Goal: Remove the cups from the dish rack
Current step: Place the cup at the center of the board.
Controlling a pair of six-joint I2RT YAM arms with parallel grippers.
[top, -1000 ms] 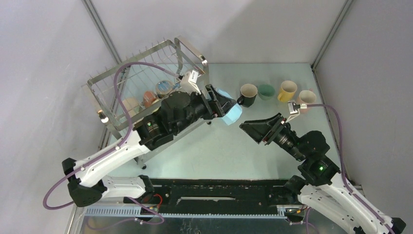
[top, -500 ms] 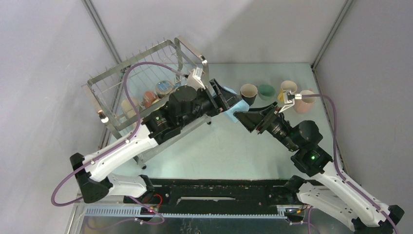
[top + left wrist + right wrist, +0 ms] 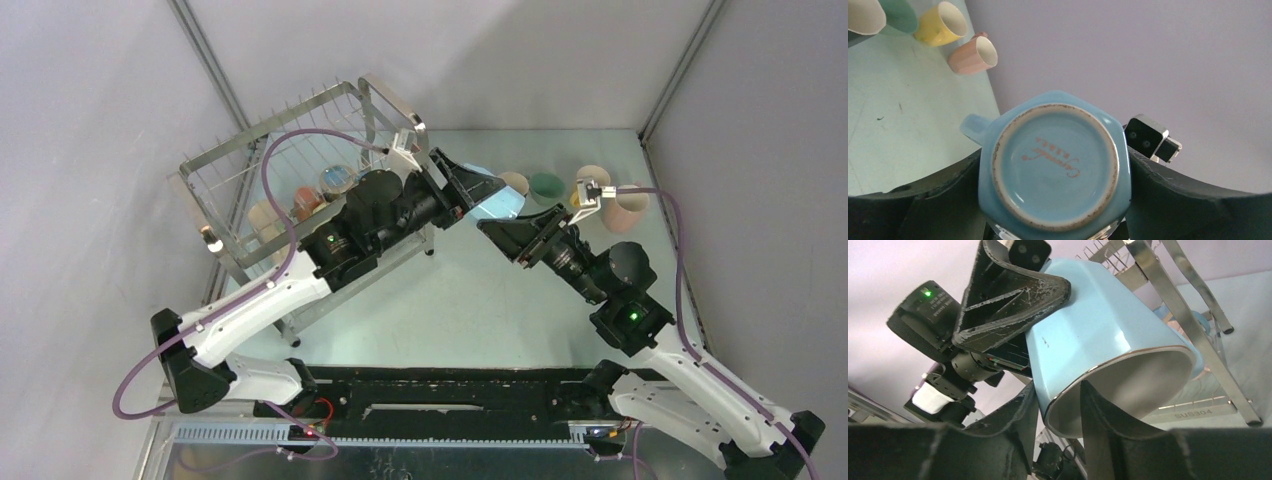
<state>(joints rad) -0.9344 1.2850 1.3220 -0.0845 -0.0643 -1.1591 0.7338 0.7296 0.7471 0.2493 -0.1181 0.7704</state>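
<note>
My left gripper (image 3: pixel 478 193) is shut on a light blue cup (image 3: pixel 499 204) and holds it in the air to the right of the dish rack (image 3: pixel 300 140). In the left wrist view the cup's base (image 3: pixel 1055 162) faces the camera between the two jaws. My right gripper (image 3: pixel 510 230) is at the cup's mouth. In the right wrist view one of its fingers is inside the cup (image 3: pixel 1098 330) and the other outside the rim, with a gap to the wall. An orange-red cup (image 3: pixel 305 203), a beige cup (image 3: pixel 268 215) and one more cup (image 3: pixel 338 180) sit in the rack.
Along the back right of the table stand a black cup (image 3: pixel 516 184), partly hidden, a green cup (image 3: pixel 547 187), a yellow cup (image 3: pixel 592 180) and a pink cup (image 3: pixel 630 208). Grey walls close in on three sides. The rack's steel leg (image 3: pixel 1193 325) is to the left of the held cup.
My left gripper has carried the light blue cup up and to the right. My right gripper has moved up and left until its fingers straddle the cup's rim.
</note>
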